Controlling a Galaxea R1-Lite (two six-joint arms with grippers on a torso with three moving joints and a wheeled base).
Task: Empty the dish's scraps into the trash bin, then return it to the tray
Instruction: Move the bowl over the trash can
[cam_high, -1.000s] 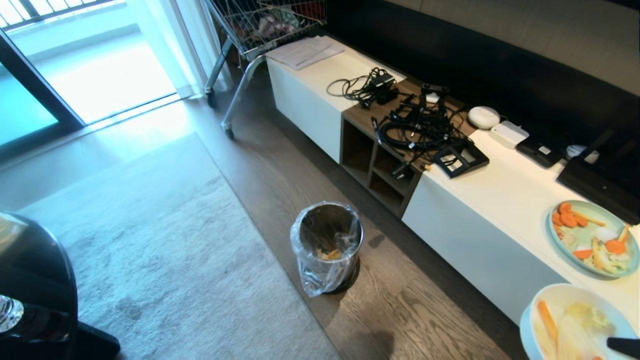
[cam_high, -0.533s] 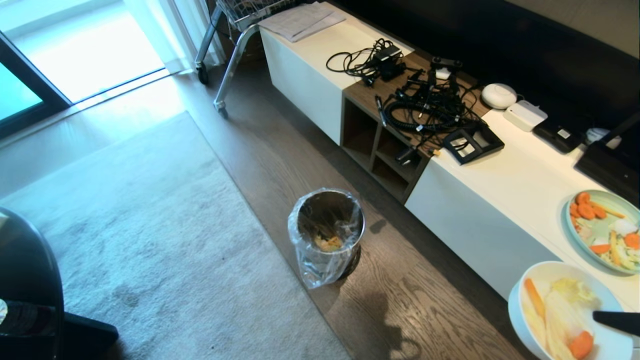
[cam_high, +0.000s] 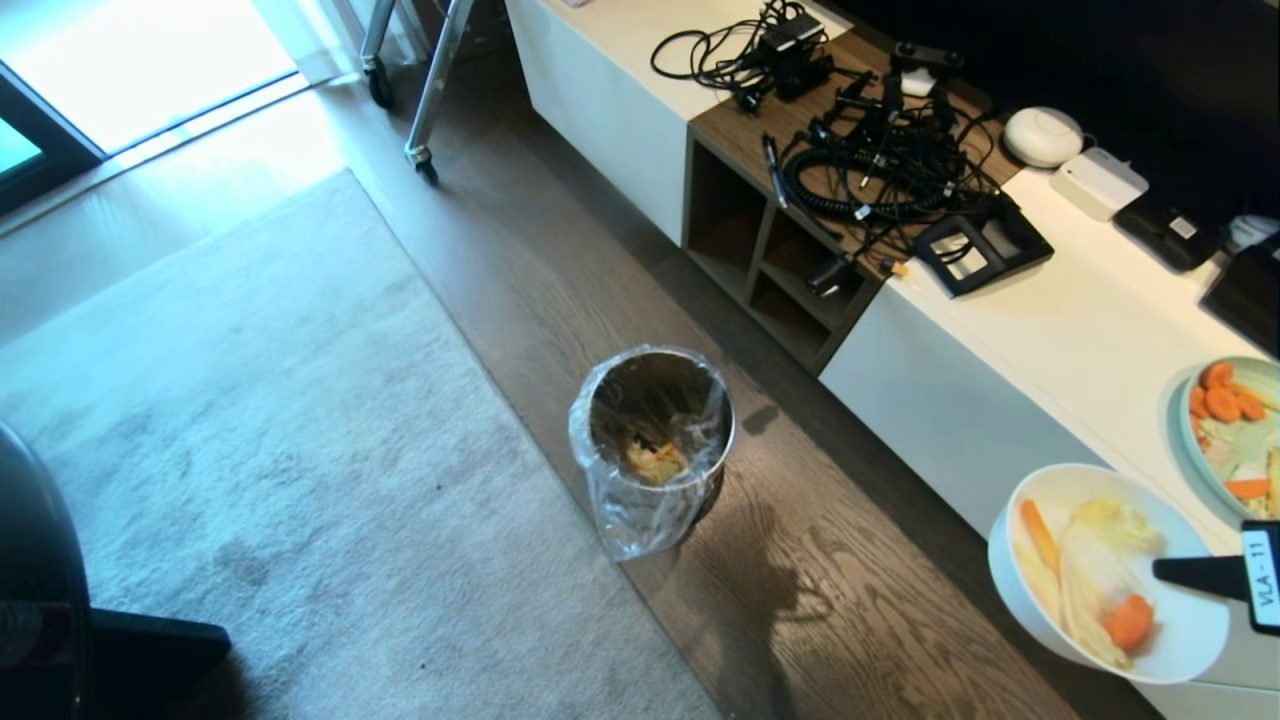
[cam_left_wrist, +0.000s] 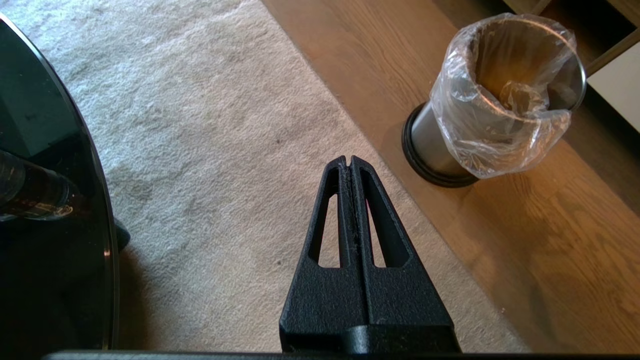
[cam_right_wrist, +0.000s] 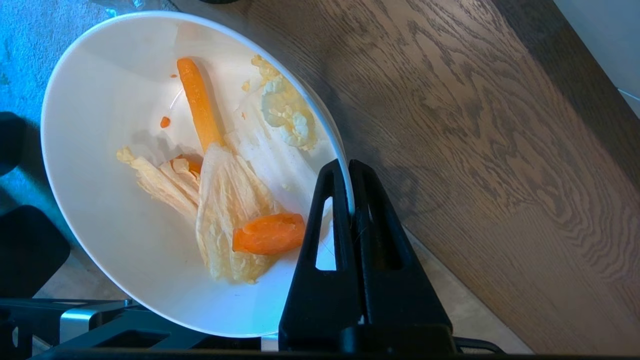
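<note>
I am pinching the dish (cam_right_wrist: 100, 125) rim in my right gripper (cam_right_wrist: 348, 167); my left gripper (cam_left_wrist: 348, 162) is hanging clenched, empty.

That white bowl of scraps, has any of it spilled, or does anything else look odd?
No spill shows. The right claw pinches the dish by its rim, scraps inside, over bare floor, short of the trash bin. The bin's bag sags unevenly.

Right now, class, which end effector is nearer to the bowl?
Right. The right end effector is shut on the bowl's rim, touching it. The left end effector hangs shut over the rug, with no bowl in its view.
</note>
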